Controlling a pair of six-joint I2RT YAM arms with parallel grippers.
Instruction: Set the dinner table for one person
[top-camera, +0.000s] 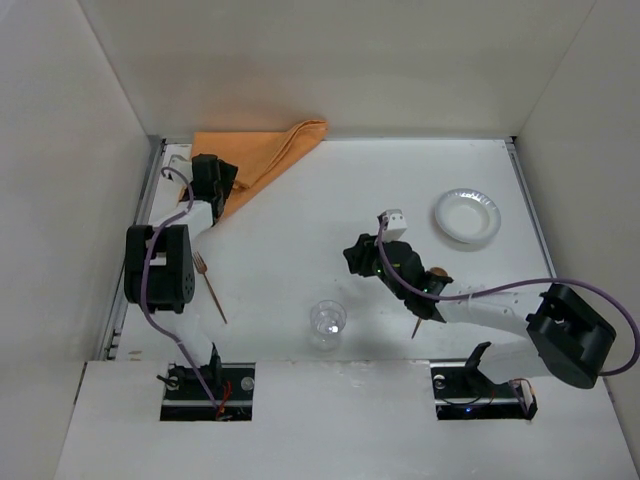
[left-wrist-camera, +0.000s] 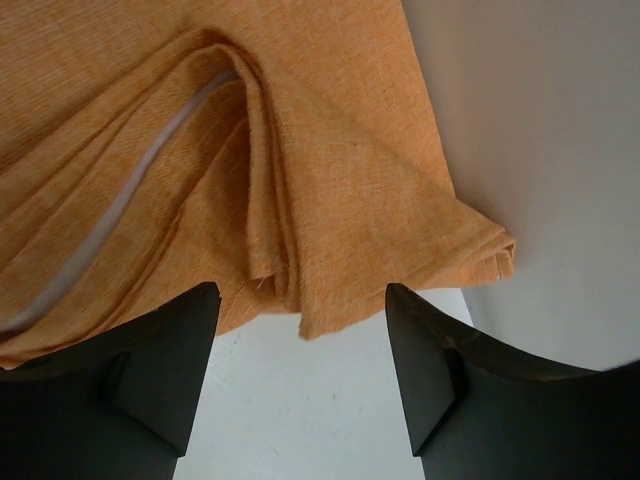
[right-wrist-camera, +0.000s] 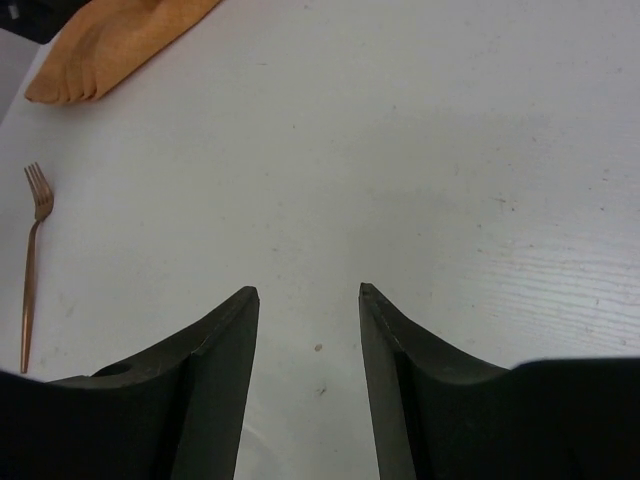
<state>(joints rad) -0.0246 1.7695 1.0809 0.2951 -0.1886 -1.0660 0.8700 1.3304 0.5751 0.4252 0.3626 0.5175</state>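
Fingers (left-wrist-camera: 150, 380) of the left gripper (left-wrist-camera: 302, 292) stand wide apart with nothing between them. They are at the folded edge of an orange cloth (left-wrist-camera: 300, 180) that lies bunched in the far left corner of the dinner table (top-camera: 300, 215). Whether they touch the cloth I cannot tell. The right gripper (right-wrist-camera: 307, 290) is also parted and empty, low over the bare middle of the table.

A copper fork (top-camera: 210, 288) lies on the table's left part, apart from the cloth, tines toward the far edge. A clear glass (top-camera: 327, 322) stands upright close to the table's near edge, about mid-width. A white plate (top-camera: 467, 216) sits on the table's right part. A slim copper piece (top-camera: 417, 326) pokes out from under the right arm (top-camera: 470, 305) toward the near edge; which utensil it is I cannot tell.
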